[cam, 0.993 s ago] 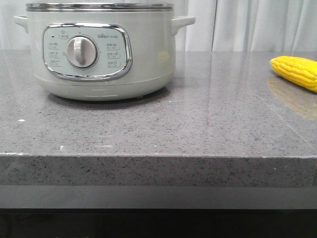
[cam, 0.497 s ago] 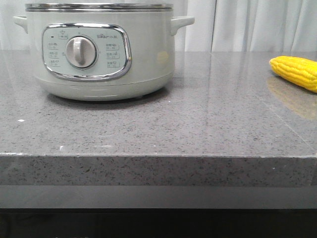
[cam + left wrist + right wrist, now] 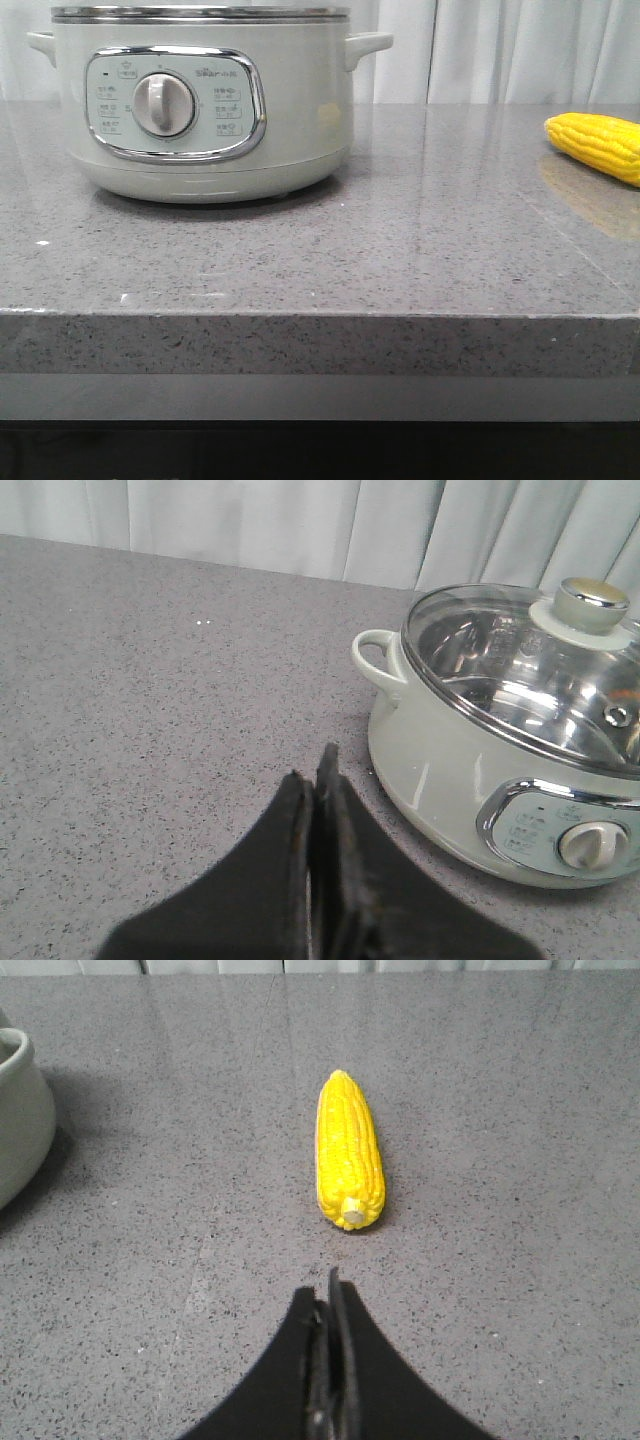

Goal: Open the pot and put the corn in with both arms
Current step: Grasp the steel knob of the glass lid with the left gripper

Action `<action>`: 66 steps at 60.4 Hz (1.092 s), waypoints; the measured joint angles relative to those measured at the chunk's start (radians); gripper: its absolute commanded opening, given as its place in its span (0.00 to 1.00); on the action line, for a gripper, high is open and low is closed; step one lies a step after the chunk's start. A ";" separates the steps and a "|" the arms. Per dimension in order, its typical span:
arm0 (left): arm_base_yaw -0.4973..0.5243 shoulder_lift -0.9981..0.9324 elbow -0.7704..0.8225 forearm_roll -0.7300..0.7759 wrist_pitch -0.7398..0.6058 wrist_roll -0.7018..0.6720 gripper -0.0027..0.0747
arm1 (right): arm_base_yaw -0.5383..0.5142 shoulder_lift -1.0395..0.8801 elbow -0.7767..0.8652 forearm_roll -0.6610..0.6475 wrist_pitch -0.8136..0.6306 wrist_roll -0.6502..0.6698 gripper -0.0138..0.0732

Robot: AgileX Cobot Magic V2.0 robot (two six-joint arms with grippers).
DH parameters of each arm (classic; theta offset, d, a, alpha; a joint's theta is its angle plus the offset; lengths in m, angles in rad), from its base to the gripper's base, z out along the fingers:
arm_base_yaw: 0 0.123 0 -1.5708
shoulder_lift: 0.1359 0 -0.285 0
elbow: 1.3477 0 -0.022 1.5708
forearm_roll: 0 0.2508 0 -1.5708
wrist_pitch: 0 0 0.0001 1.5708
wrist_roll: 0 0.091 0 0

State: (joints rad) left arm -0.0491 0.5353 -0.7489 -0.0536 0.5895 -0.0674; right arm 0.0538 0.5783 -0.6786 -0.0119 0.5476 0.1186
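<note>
The pale cream-green pot (image 3: 205,110) stands at the back left of the grey stone table, dial facing me. In the left wrist view the pot (image 3: 440,750) wears a glass lid (image 3: 520,670) with a round knob (image 3: 590,602). My left gripper (image 3: 315,775) is shut and empty, above the table beside the pot's handle side. The yellow corn (image 3: 598,143) lies at the right edge of the table. In the right wrist view the corn (image 3: 349,1150) lies just ahead of my right gripper (image 3: 327,1295), which is shut and empty. Neither gripper shows in the front view.
The table's front edge (image 3: 320,315) runs across the front view. White curtains (image 3: 500,50) hang behind the table. A part of the pot's side (image 3: 18,1120) shows in the right wrist view, apart from the corn.
</note>
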 measured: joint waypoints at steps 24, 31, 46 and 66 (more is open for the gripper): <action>0.000 0.016 0.001 0.000 -0.005 0.038 0.75 | 0.000 0.006 0.000 0.000 0.004 -0.006 0.83; -0.011 0.017 0.002 -0.002 -0.035 0.038 0.71 | 0.000 0.006 0.000 0.000 0.004 -0.006 0.83; -0.149 0.110 0.002 -0.008 -0.175 0.042 0.70 | 0.000 0.006 0.000 0.000 0.004 -0.006 0.83; -0.333 0.350 0.000 -0.008 -0.486 0.044 0.70 | 0.000 0.006 0.000 0.000 0.004 -0.006 0.83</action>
State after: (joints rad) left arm -0.3819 0.8848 -0.7486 -0.0614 0.1037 -0.0235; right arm 0.0538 0.5843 -0.6786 -0.0119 0.5520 0.1130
